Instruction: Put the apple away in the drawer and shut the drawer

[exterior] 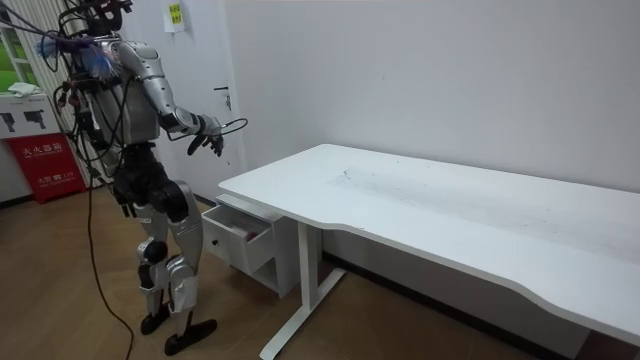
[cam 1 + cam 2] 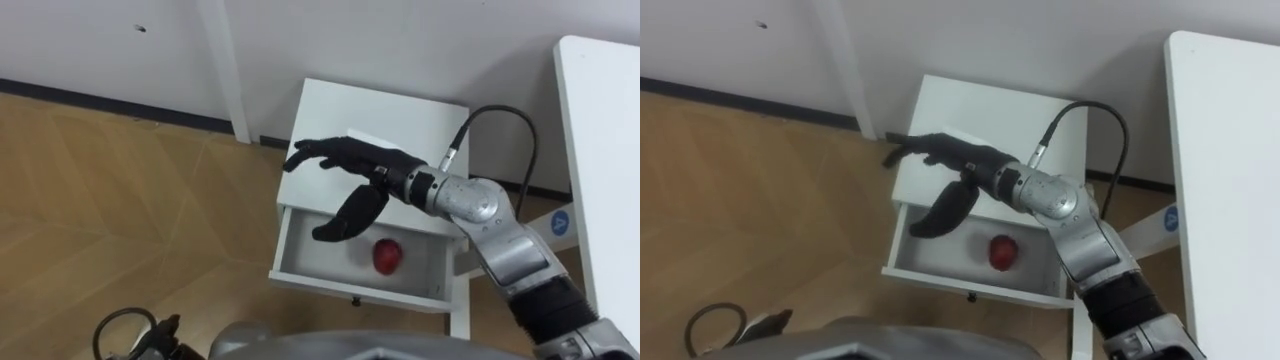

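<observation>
- Black against the white furniture, the right hand (image 2: 368, 170) hovers with fingers straight and spread and the thumb hanging down. It grips nothing.
- Just below the thumb, the apple (image 2: 388, 256) lies loose on the drawer (image 2: 345, 284) floor, toward the hand's wrist side, touching no wall that I can make out.
- The drawer is pulled well out beneath the hand. By my reading the putting-in is done and the closing is left to do.
- The open, empty hand is high and over the back of the drawer, so I'd guess it must come down to the front panel, nearer the robot than the hand, to push.
- Under the fingers is the bare cabinet (image 2: 400, 110) top.
- Beyond the wrist, to the hand's right, runs the desk (image 2: 600, 150) edge. Left of it is wood floor (image 2: 120, 180), and ahead a plain wall (image 2: 400, 40).
- Far below and left of it is a dark shape, likely the left hand (image 2: 150, 338). I cannot tell its state.
</observation>
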